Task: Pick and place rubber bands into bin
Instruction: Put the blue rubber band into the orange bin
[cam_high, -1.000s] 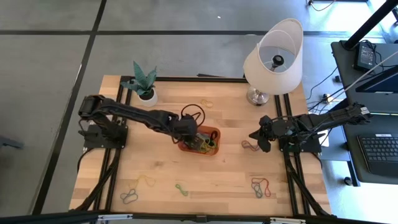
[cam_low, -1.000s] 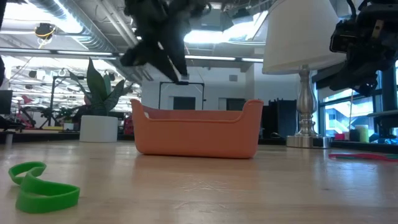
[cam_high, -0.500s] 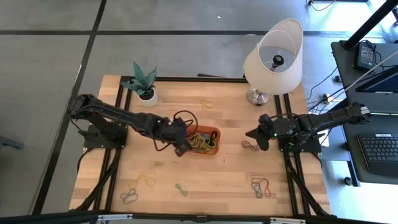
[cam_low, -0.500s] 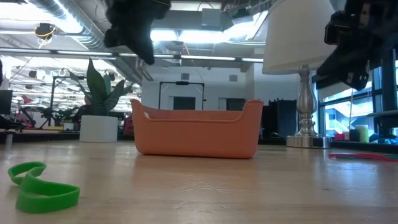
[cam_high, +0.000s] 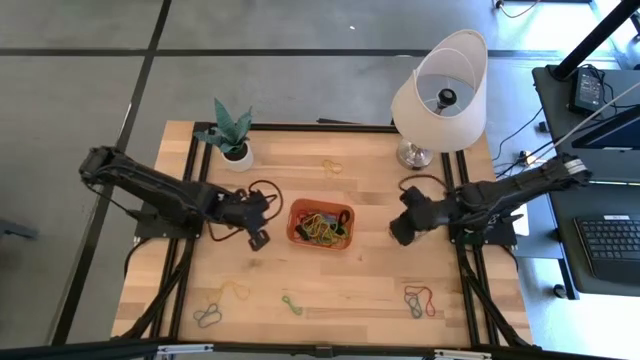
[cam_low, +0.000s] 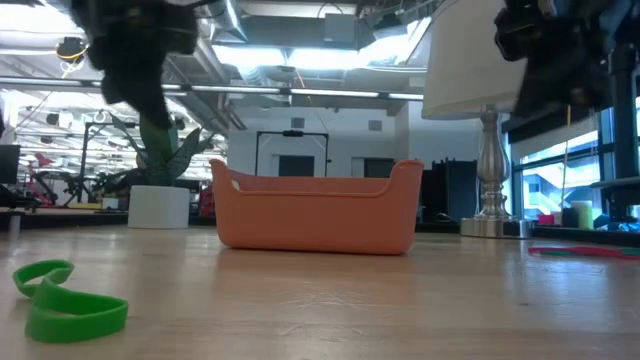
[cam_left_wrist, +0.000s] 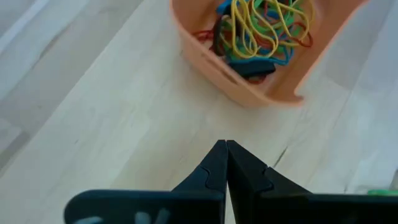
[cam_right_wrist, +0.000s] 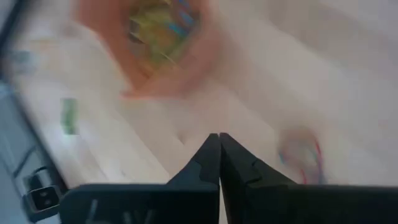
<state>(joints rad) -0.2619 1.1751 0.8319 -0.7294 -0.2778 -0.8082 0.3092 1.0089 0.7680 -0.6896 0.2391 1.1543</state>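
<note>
Left gripper (cam_high: 257, 238) has pulled back from over the bin (cam_high: 346, 211) and now sits just off its plant-side end, above bare wood; its fingers are pinched together on nothing, where a second ago they stood apart over the bin. Reads as a drop just completed.

Right gripper (cam_high: 399, 229) has slid in from the lamp side toward the bin, fingers clenched tip to tip. No band visible between them in its wrist view, which is too smeared to be sure.

Bin holds a tangle of rubber bands (cam_high: 322, 226), yellow, green, red, blue.

Still loose on the table: a yellow band (cam_high: 331, 166) beyond the bin toward the lamp (cam_high: 439, 88), a green one (cam_high: 291, 304) on the near side, two (cam_high: 219, 306) nearer the left corner, and a red-green cluster (cam_high: 418, 300) nearer the right.

Open wood lies all around the bin. The near-side bands lie close to the table edge, leaving little margin there. The plant pot (cam_high: 236, 156) and lamp base crowd the far corners.
</note>
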